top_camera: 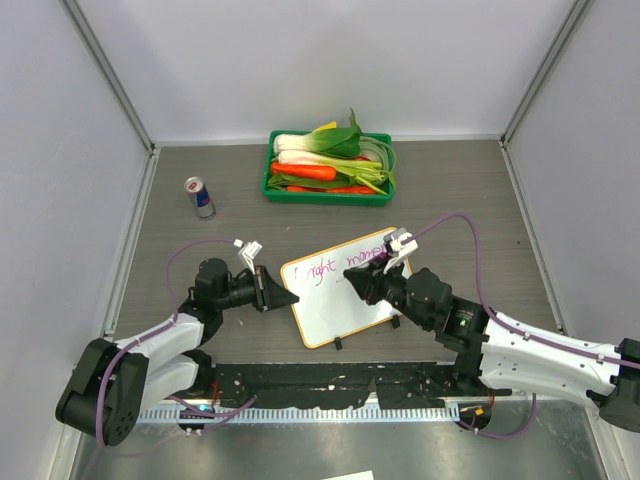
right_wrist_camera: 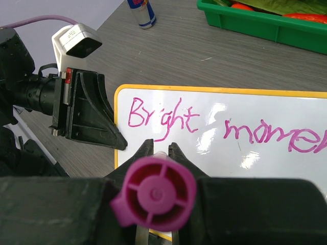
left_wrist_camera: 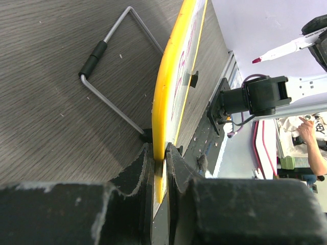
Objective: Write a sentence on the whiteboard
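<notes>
Whiteboard (top_camera: 335, 300) sits near the middle of the near edge of the counter (top_camera: 470, 190): thin, stiff, likely light, slick-faced, best held by its rim. Left pincer (top_camera: 272, 290) is clenched on the left rim; right pincer (top_camera: 360, 272) grasps a purple marker (right_wrist_camera: 153, 196) over the sentence (right_wrist_camera: 163, 116)
</notes>
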`<state>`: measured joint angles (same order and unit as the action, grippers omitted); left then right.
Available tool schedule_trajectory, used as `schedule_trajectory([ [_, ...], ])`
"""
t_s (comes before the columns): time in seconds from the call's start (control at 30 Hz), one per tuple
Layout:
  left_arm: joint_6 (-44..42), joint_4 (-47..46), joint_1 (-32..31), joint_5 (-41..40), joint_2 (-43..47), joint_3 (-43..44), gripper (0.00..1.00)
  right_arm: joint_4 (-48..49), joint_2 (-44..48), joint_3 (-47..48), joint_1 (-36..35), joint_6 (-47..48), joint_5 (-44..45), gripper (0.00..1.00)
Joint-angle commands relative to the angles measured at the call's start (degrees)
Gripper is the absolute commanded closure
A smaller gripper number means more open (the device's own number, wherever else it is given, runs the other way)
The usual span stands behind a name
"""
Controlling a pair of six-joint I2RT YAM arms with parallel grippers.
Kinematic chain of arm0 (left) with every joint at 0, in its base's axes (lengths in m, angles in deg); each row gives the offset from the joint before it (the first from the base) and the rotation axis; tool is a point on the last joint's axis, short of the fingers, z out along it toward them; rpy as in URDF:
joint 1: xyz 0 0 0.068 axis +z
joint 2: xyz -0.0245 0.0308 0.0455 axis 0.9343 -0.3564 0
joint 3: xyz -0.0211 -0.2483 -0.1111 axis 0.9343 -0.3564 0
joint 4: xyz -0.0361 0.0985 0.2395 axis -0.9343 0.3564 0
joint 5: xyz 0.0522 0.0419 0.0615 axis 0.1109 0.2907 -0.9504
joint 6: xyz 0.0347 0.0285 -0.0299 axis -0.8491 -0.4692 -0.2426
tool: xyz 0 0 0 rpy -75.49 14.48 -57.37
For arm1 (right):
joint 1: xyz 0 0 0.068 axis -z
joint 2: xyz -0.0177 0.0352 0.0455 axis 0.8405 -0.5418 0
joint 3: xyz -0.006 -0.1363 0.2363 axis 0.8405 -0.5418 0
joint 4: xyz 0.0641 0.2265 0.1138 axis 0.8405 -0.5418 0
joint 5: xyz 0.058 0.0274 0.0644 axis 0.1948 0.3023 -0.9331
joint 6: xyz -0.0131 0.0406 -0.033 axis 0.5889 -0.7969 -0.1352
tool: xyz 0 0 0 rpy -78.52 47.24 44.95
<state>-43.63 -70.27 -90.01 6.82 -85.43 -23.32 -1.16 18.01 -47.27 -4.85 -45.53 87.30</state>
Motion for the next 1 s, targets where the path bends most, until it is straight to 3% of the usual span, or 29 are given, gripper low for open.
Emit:
schedule_trajectory([
  [0.0,-2.2,-0.3,0.1,-0.8,-0.6,0.6,1.00,2.9,1.0,-0.8,-0.2,0.2,0.3,0.99],
  [0.97,-2.2,-0.2,0.1,-1.0,-0.7,0.6,1.00,3.8,1.1,-1.6,-0.2,-0.2,-0.9,0.99],
])
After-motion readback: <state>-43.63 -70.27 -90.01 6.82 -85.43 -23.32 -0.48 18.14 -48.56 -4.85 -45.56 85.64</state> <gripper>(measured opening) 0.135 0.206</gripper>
